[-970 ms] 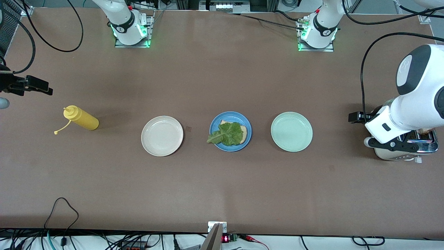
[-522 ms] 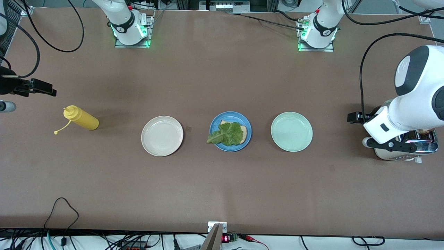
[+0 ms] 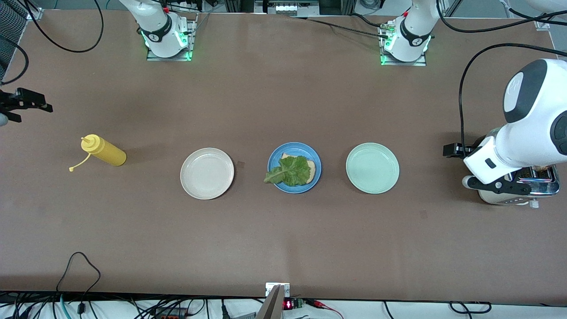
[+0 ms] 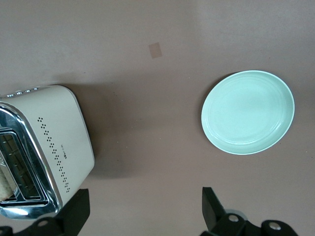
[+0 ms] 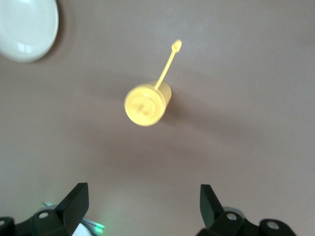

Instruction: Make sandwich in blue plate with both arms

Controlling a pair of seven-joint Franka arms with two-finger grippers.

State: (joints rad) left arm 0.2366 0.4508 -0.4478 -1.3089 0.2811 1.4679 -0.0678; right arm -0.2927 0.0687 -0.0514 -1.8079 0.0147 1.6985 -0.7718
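The blue plate (image 3: 294, 167) stands at the middle of the table, between a cream plate (image 3: 207, 173) toward the right arm's end and a mint plate (image 3: 372, 168) toward the left arm's end. On the blue plate lies the sandwich (image 3: 293, 169), not finished: one slice of bread with a ruffled lettuce leaf on top, the leaf's tip hanging over the rim. No upper slice is there yet.

The bread looks light, soft and a little crumbly, so I think a gentle pinch on the crusted edges is best; the flat faces would dent. The lettuce is thin and limp and could slide when something is laid on it. The plates look smooth, hard and glossy.

Well apart from the blue plate, at the left arm's end, is a toaster (image 4: 42, 150), cream sides with chrome top. A slice seems to sit in its slot, so the next bread probably comes from there. The left gripper (image 4: 142, 209) hovers beside the toaster with fingers spread wide, empty.

The right gripper (image 5: 140, 206) hangs over a yellow squeeze bottle (image 3: 103, 150) at the right arm's end, fingers also wide, holding nothing.
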